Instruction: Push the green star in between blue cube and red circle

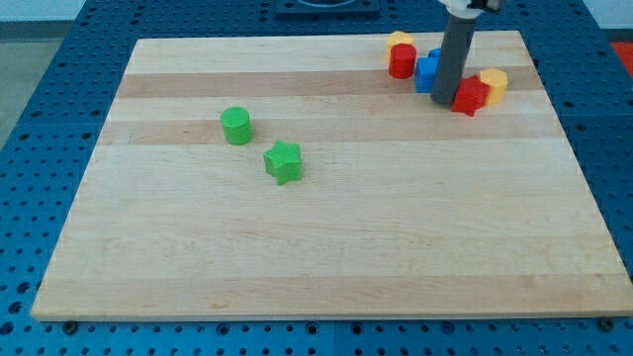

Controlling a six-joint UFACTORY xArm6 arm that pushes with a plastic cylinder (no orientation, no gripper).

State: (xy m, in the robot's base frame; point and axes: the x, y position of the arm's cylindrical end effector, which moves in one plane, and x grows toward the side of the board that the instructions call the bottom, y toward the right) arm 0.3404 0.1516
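Observation:
The green star (283, 162) lies left of the board's middle. The blue cube (426, 72) sits at the view's top right, partly hidden by the rod. The red circle (402, 61) stands just left of the blue cube, touching or nearly touching it. My tip (445, 102) rests on the board right beside the blue cube, between it and a red block (470, 96). The tip is far to the right of the green star.
A green cylinder (236, 126) stands up and left of the star. A yellow block (400, 41) sits behind the red circle. Another yellow block (494, 84) sits right of the red block. The wooden board (326, 257) lies on a blue perforated table.

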